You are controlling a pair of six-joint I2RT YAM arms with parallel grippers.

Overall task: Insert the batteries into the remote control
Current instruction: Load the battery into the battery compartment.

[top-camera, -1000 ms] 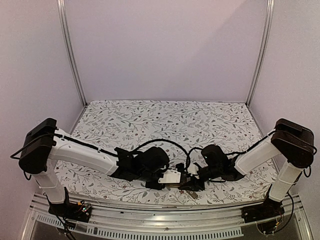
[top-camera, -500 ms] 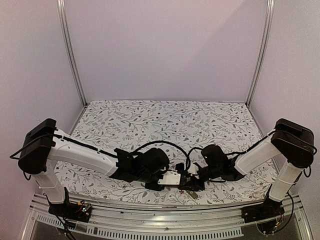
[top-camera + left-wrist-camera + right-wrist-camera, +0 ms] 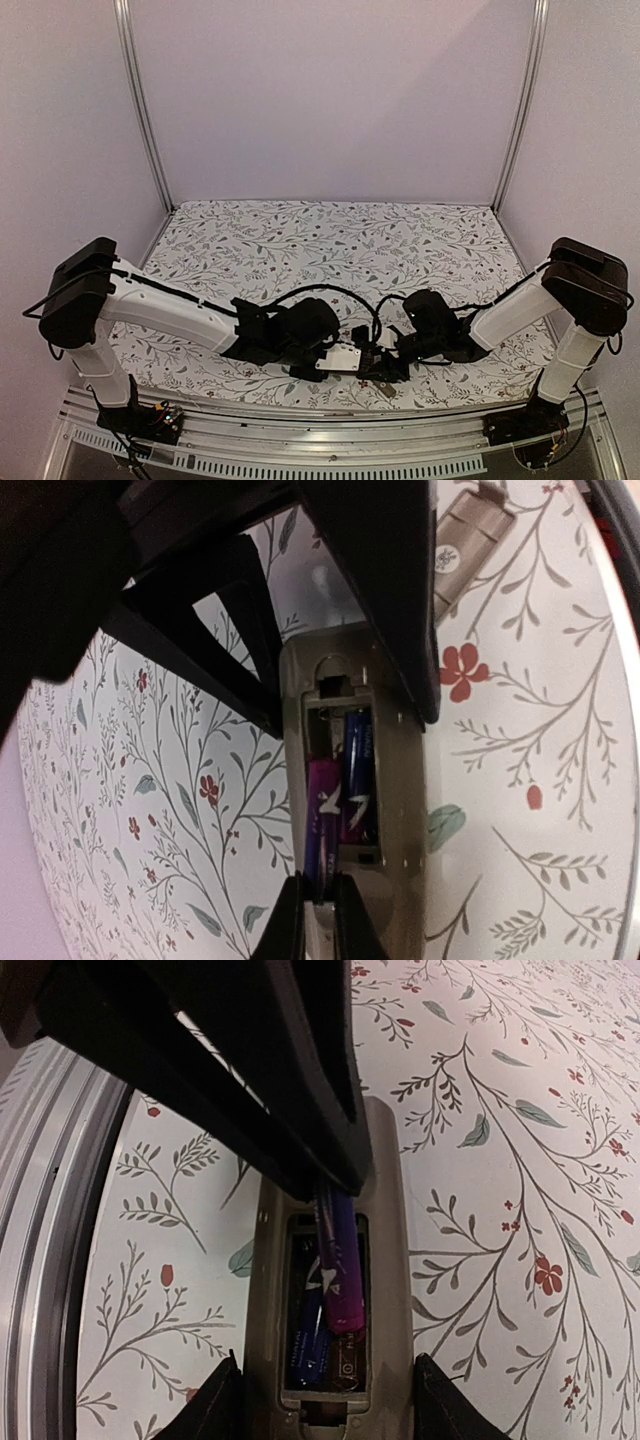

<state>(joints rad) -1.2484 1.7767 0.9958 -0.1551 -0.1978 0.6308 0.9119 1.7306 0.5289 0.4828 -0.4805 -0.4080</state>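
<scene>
- Floral cloth covers the table under plain lilac walls. Both arms meet near its 6 o'clock edge.
- Left gripper: the jaws are almost closed, pinching the near end of the purple battery. That battery seems to sit aslant over the recess rather than flat in it.
- Blue battery lies touching the purple one, at its 3 o'clock in the left wrist view. It looks seated down in the recess.
- Remote is turned back up with the recess open. Right gripper is about half spread, one finger against each long side, steadying the remote at one end.
- Cover lies on the cloth at 5 o'clock from the remote, apart from it.
- Handling, as I judge it:
  - A battery is light, rigid and smooth-skinned, so it rolls and can slip from a pinch.
  - It is best held by one end, so the fingers stay clear of the recess walls. The free end goes in first and the held end is then pressed down.
  - The remote is light, stiff plastic that would skid on the cloth. The long sides are the place to hold it, well away from the opening.
- Looks:
  - The batteries are slim cylinders, one magenta-purple with white marks, one dark blue.
  - The remote's back is tan-grey with rounded corners.
</scene>
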